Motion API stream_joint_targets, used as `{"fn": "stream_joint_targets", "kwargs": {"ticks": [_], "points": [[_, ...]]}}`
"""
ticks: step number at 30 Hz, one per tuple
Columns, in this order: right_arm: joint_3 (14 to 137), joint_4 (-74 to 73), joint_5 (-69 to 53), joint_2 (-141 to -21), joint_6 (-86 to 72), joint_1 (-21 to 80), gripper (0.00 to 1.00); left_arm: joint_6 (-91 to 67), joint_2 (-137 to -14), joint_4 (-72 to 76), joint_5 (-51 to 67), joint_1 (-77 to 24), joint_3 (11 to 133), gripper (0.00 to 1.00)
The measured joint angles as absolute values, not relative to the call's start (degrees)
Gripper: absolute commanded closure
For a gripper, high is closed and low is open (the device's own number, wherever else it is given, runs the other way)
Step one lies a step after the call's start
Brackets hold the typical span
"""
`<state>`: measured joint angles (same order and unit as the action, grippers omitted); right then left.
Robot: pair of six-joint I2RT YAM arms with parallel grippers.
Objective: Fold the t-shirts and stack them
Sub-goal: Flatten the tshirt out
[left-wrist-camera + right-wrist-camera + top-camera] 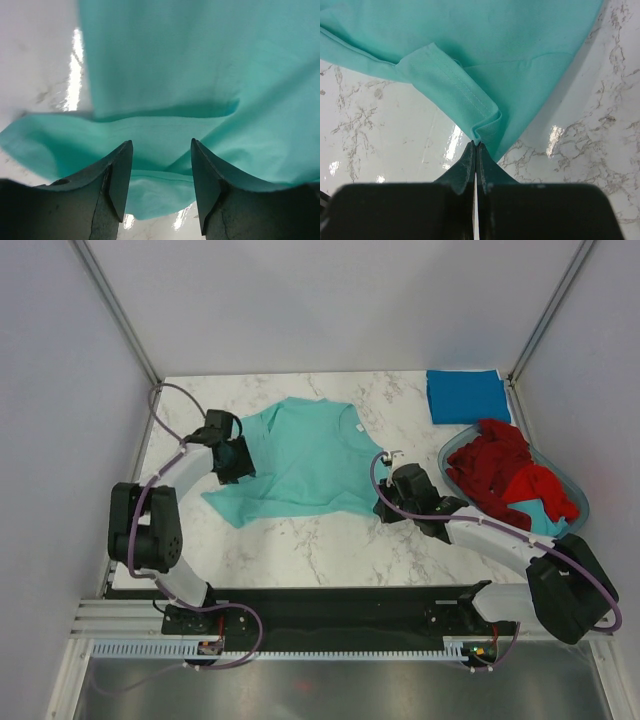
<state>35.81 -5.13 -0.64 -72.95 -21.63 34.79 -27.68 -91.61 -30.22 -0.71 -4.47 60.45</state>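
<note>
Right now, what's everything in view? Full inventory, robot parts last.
light teal-green cotton t-shirt: 1, teal-green, spread flat mid-table between the arms
folded deep blue t-shirt: 1, blue, far right corner of the table
red t-shirts: heaped, at least 2, exact count unclear, dark and bright red, in the basket
translucent blue-grey oval plastic basket: 1, blue-grey, right edge of the table
white marble-pattern table: 1, white with grey veins, under everything
left end effector: 1, black, open over the teal-green shirt's left edge
right end effector: 1, black, shut on that shirt's near right hem corner
</note>
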Motion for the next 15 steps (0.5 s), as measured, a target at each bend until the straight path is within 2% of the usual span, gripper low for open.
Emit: {"fn": "stream_joint_targets", "kwargs": {"ticks": [3,7,13,15], "points": [[35.8,-5.1,-0.7,-72.9,-21.5,35.0,1.00,-23.8,-96.2,-30.1,0.7,-7.8,64.1,0.39],[36.1,-5.2,-0.7,-72.9,-21.2,35.1,1.00,-22.2,-97.0,-31.6,0.6,-7.4,64.1,0.35],[36.3,-6.3,1.7,-72.3,-21.1,35.1,1.00,-21.4,-97.1,-35.0,-1.8,-6.9,63.6,0.50],[36.4,-7.2,3.9,-72.0,-21.2,35.1,1.00,-21.6,-95.9,-35.5,-3.0,-7.1,61.3,0.51]]}}
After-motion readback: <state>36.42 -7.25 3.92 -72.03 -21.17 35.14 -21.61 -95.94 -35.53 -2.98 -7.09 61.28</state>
